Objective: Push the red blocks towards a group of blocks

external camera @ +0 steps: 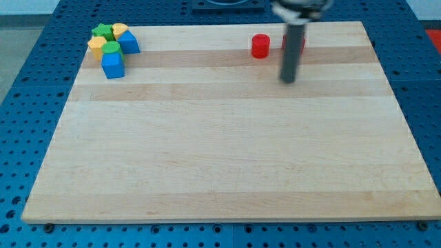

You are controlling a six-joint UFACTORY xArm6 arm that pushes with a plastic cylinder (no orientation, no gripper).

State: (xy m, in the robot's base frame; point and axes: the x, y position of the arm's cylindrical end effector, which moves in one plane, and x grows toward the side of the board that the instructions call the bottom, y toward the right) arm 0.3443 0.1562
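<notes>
Hovering just below the partly hidden red block (300, 43), with the red cylinder (260, 46) lying nearby on its left on the counter (220, 151), my tip (287, 80), a bare rod lacking any pincer, is clear of them both, and they sit close together.

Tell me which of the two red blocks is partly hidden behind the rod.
The red block at the view's right; only slivers show beside the rod above my tip. The other, a red cylinder, stands fully visible to its left.
</notes>
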